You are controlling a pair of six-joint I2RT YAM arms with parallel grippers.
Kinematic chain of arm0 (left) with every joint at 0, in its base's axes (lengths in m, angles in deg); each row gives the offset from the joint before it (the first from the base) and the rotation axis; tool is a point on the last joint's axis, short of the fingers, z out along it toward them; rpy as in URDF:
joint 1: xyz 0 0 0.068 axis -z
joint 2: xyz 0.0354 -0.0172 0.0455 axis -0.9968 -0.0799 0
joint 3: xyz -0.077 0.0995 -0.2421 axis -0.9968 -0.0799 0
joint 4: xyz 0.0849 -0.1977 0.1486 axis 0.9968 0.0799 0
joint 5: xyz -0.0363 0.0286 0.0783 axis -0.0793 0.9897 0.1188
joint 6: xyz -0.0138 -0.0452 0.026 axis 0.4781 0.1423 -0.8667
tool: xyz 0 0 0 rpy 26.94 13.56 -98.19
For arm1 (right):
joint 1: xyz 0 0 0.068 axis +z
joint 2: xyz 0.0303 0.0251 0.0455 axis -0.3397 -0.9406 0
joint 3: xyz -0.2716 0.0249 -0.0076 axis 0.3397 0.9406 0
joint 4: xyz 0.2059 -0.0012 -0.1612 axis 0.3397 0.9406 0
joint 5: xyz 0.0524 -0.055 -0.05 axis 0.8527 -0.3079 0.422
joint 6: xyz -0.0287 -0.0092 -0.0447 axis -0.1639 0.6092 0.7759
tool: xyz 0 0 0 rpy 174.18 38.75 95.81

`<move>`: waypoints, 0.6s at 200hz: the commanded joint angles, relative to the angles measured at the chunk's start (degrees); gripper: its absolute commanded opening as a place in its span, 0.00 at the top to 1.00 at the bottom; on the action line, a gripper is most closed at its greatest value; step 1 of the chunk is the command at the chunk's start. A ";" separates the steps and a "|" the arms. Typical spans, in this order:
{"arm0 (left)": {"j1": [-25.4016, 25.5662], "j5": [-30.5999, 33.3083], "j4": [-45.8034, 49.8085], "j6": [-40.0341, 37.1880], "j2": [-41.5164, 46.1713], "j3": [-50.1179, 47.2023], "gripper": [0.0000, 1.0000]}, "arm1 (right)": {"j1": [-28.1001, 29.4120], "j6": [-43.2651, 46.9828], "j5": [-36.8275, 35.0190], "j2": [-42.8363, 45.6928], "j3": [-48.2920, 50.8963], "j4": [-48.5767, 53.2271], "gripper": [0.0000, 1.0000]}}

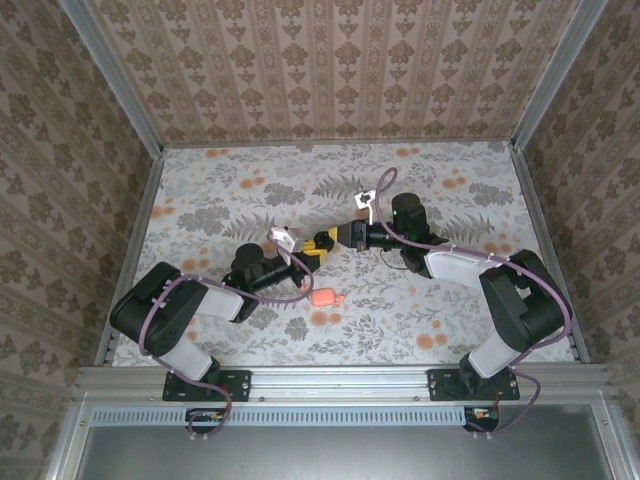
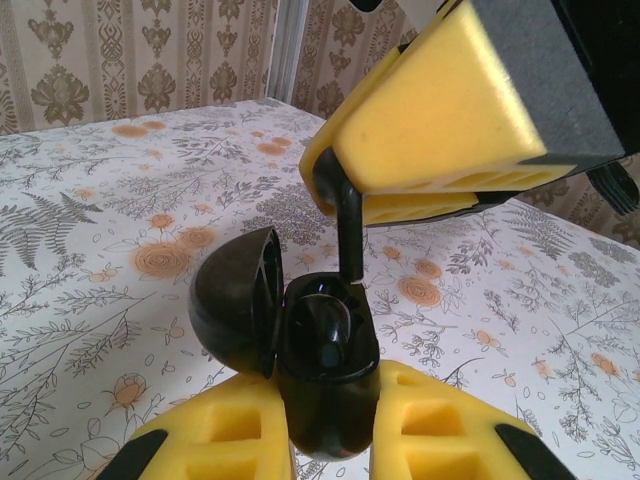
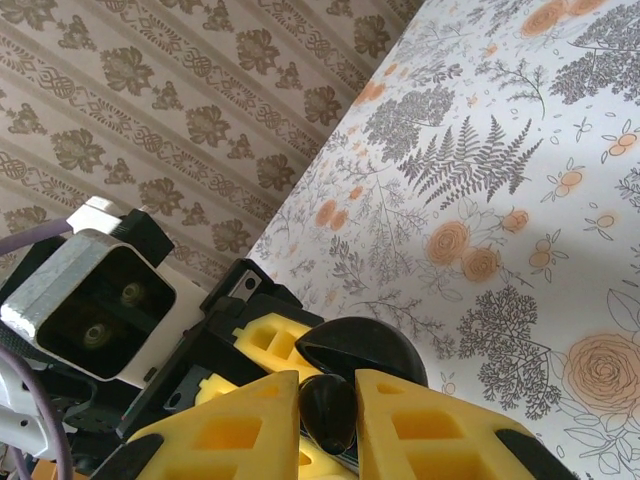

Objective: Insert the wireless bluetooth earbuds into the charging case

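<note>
At the middle of the flower-patterned table (image 1: pixel 250 190), held clear of its surface, is the charging case (image 2: pixel 327 385), and it is glossy black. The left gripper (image 2: pixel 325 440) is clamped on the case's lower body, one yellow foam finger on each side. The case stands upright with its hinged lid (image 2: pixel 235 300) swung open to the left of the body.

Directly above the case's open mouth, the right gripper (image 2: pixel 335 190) pinches a black earbud (image 2: pixel 349 225) between its yellow pads. The thin stem hangs straight down and its tip sits at the case's rim. From the right wrist, the earbud's rounded head (image 3: pixel 328 412) shows squeezed between the two fingers, just below the case lid. Whether another earbud already sits inside the case cannot be told.

Near the case, on the side toward the arm bases, a small pink object (image 1: pixel 322 297) lies on the table.
</note>
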 commanded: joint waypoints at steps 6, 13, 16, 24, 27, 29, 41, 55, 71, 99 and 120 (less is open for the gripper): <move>-0.31 -1.13 -2.39 1.38 1.88 1.33 0.93 | 0.37 1.01 0.86 -1.23 -0.60 -2.76 0.78; -0.28 -1.12 -2.38 1.41 2.00 1.37 0.93 | 0.38 0.99 0.97 -1.33 -0.58 -2.85 0.78; -0.30 -1.06 -2.40 1.47 2.02 1.47 0.93 | 0.38 0.95 1.07 -1.38 -0.52 -2.93 0.78; -0.33 -1.12 -2.36 1.48 2.04 1.42 0.93 | 0.37 0.80 1.42 -1.49 -0.50 -3.09 0.78; -0.33 -1.13 -2.41 1.44 2.06 1.44 0.93 | 0.41 0.77 1.47 -1.55 -0.51 -3.11 0.78; -0.33 -1.13 -2.45 1.47 2.11 1.42 0.93 | 0.44 0.82 1.55 -1.52 -0.51 -3.12 0.78; -0.33 -1.11 -2.39 1.48 2.13 1.46 0.93 | 0.45 0.91 1.90 -1.51 -0.36 -3.20 0.78; -0.29 -1.09 -2.38 1.48 2.22 1.64 0.93 | 0.45 1.18 2.28 -1.52 -0.25 -3.04 0.78; -0.32 -1.05 -2.34 1.49 2.37 1.62 0.93 | 0.45 1.80 2.91 -1.51 -0.38 -2.10 0.78; -0.28 -1.07 -2.21 1.42 2.74 1.59 0.93 | 0.46 3.13 4.06 -1.37 -0.38 -0.49 0.78; -0.33 -1.13 -2.03 1.31 2.83 1.57 0.93 | 0.45 4.76 4.71 -1.08 -0.69 1.82 0.78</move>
